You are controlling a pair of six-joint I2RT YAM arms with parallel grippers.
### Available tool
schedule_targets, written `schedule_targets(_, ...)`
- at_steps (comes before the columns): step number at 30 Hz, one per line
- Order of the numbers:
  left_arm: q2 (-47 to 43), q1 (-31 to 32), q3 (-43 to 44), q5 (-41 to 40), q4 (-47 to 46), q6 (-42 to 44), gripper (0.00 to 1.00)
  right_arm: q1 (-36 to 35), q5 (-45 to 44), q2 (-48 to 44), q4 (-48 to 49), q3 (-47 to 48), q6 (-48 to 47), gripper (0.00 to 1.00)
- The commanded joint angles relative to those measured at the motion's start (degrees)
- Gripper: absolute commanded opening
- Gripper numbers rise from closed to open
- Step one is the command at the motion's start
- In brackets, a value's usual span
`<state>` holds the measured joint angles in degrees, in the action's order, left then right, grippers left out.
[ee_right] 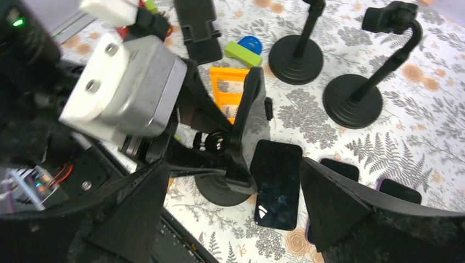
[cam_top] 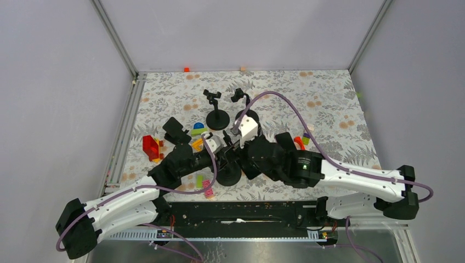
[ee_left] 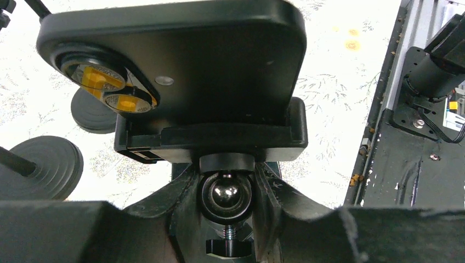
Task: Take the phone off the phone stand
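Left wrist: left gripper (ee_left: 226, 189) jaws pinch phone stand (ee_left: 211, 137); right gripper (ee_right: 238, 204) spread wide

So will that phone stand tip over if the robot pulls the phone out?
Probably not: the left gripper seems to have its jaws closed around the phone stand at its neck, bracing it. Unheld it might tip, since the phone sits high above a smallish round base.

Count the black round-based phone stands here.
3. Two empty at the back: left stand, right stand. Third stand, in front, holds a black phone. Others may be hidden.
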<state>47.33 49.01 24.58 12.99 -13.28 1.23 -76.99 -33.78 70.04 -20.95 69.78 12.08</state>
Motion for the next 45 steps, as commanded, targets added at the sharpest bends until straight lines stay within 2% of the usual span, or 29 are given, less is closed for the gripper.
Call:
schedule_targets(1, -1.57, -0.69, -0.75, 5.16, -8.82, 0.37, 0.00, 2.48, 10.99, -6.44, 1.94, -3.16, -4.01, 0.94)
schedule_targets(5, -2.77, -2.29, -1.82, 10.63, -9.99, 0.08, 0.00, 9.25, 25.22, -14.52, 1.77, -8.80, -5.70, 0.94)
schedule_targets(8, -3.61, -4.41, -1.99, 16.70, -9.93, 0.21, 0.00, 15.17, 41.55, -19.00, 1.54, -11.84, -9.93, 0.95)
schedule_targets(11, -3.76, -5.36, -1.63, 20.50, -9.44, 0.72, 0.00, 19.11, 57.98, -20.59, 0.50, -13.37, -17.23, 0.97)
schedule_targets(13, -3.22, -5.33, -0.99, 22.76, -8.95, 1.44, 0.00, 20.34, 63.49, -20.30, 0.60, -13.67, -20.29, 0.98)
schedule_targets(19, -1.89, -5.42, 0.75, 27.90, -6.02, 3.61, 0.00, 24.77, 69.72, -19.19, 9.05, -16.86, -25.15, 1.00)
schedule_targets(28, -1.15, -5.36, 2.55, 32.11, -2.64, 5.57, 0.00, 27.22, 73.86, -13.80, 22.89, -19.04, -24.10, 0.99)
schedule_targets(45, -0.85, -5.38, 3.49, 34.35, -0.81, 6.62, 0.00, 27.97, 71.97, -7.70, 25.25, -19.41, -22.48, 1.00)
